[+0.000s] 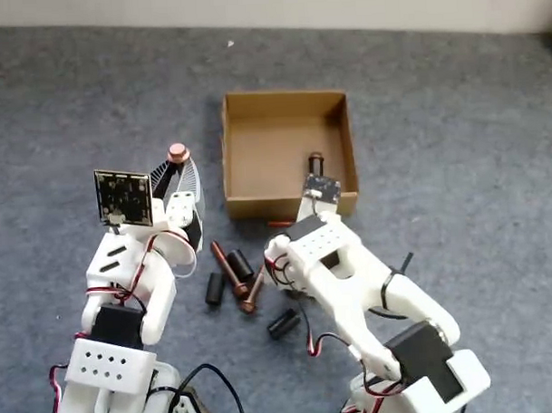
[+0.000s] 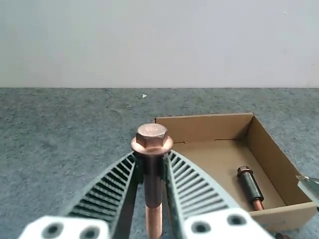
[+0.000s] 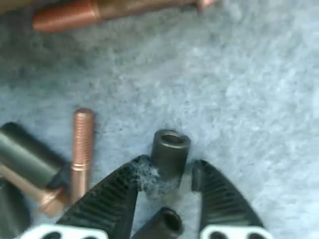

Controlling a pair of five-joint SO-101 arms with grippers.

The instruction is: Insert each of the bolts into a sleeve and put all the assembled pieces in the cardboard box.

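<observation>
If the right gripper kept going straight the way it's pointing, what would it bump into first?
Most likely the black sleeve, which stands right between the tips of the open fingers of the right gripper. Past it there is just grey carpet, though depth is hard to judge here.

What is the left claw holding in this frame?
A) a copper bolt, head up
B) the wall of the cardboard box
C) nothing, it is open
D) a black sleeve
A: the left claw is shut on the shank of a copper bolt, whose hex head stands above it.
</observation>
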